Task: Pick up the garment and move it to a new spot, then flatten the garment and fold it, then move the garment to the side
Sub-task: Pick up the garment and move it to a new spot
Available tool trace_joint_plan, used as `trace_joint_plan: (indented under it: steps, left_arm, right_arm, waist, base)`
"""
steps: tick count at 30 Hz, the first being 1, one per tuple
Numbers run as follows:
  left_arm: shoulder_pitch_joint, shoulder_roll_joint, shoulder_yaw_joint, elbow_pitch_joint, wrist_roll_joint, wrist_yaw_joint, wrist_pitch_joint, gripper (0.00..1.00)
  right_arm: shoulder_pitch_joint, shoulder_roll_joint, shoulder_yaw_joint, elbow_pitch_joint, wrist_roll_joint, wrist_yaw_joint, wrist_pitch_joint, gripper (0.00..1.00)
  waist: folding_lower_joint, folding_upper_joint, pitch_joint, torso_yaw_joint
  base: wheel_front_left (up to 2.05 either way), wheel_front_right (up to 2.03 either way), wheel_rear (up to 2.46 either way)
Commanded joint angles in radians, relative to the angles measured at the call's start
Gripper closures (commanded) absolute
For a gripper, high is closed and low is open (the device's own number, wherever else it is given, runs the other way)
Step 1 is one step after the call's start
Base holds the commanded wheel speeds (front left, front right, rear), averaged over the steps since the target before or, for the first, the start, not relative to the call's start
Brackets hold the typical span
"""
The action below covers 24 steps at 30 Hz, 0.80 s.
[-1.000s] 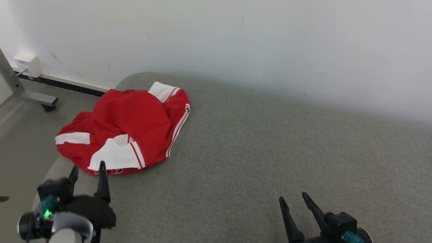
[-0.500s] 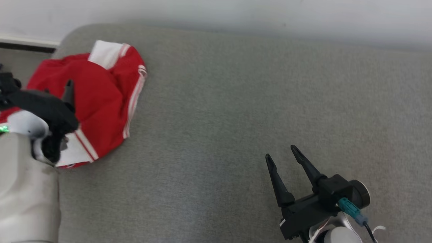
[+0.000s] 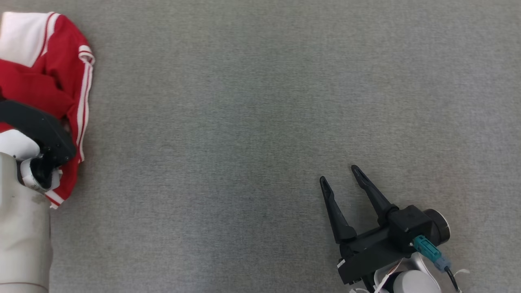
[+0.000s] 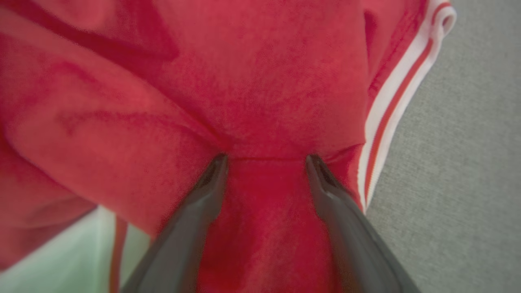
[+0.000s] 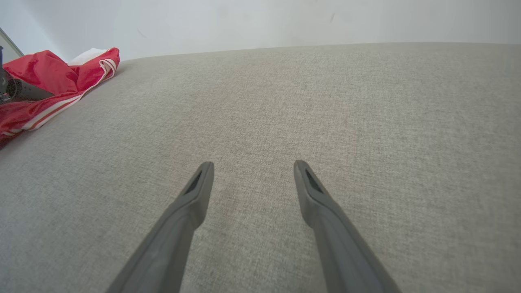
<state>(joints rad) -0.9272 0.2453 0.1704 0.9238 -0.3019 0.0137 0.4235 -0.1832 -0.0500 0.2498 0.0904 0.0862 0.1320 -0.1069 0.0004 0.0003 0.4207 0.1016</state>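
left hand (image 4: 266, 158) released on red garment (image 4: 264, 81) by striped edge (image 4: 390, 110), right hand (image 3: 338, 173) released over grey surface (image 3: 244, 122)

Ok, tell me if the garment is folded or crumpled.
Crumpled. The garment lies in loose, uneven bunches with deep creases, and the left gripper touches it with jaws open.

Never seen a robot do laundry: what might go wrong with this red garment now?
The left jaws stand open, tips pressed into the crumpled garment; closing may pinch only a shallow fold that slips out when lifted. They might also catch several bunched layers, so it comes up as a clump, harder to flatten.
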Motion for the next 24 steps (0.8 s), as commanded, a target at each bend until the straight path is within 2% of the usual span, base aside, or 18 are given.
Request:
trace_joint_plan:
  steps: [1,2,3,9,13,21,24]
  left_arm:
    - [0.039,-0.005,-0.015,0.012,0.018,0.009,0.003,0.0]
    - [0.047,-0.005,-0.019,0.012,0.021,0.012,0.002,0.69]
    - [0.053,-0.006,-0.02,0.01,0.02,0.016,0.001,1.0]
    - [0.065,0.019,-0.034,-0.02,0.031,0.009,-0.015,1.0]
    - [0.048,0.059,-0.041,-0.071,0.036,-0.009,-0.015,1.0]
    - [-0.032,0.14,-0.069,-0.216,0.025,-0.093,0.022,1.0]
    - [-0.07,0.144,-0.082,-0.29,0.003,-0.114,0.035,1.0]
  right_arm:
    - [-0.002,-0.001,0.006,-0.002,0.012,-0.002,-0.007,0.0]
    - [-0.005,-0.001,0.01,-0.001,0.013,-0.002,-0.007,0.0]
    - [-0.008,-0.001,0.013,0.001,0.016,-0.002,-0.009,0.0]
    - [-0.009,-0.001,0.023,0.033,0.036,-0.002,-0.025,0.0]
    - [-0.001,-0.001,0.037,0.066,0.067,-0.002,-0.048,0.0]
    - [0.007,-0.001,0.071,0.156,0.149,-0.002,-0.107,0.0]
    - [0.014,-0.001,0.089,0.193,0.182,-0.002,-0.126,0.0]
  waist:
    - [-0.0004,-0.0003,0.027,-0.035]
    - [-0.0004,-0.0003,0.024,-0.036]
    - [-0.0004,-0.0003,0.019,-0.036]
    - [-0.0004,-0.0003,-0.032,-0.024]
    - [-0.0004,-0.0003,-0.098,-0.018]
    - [-0.0004,-0.0003,-0.252,-0.019]
    - [-0.0004,-0.0003,-0.314,-0.029]
  base:
    - [0.0,0.0,0.0]
    - [0.0,0.0,0.0]
    - [0.0,0.0,0.0]
    - [0.0,0.0,0.0]
    - [0.0,0.0,0.0]
    - [0.0,0.0,0.0]
    - [0.0,0.0,0.0]
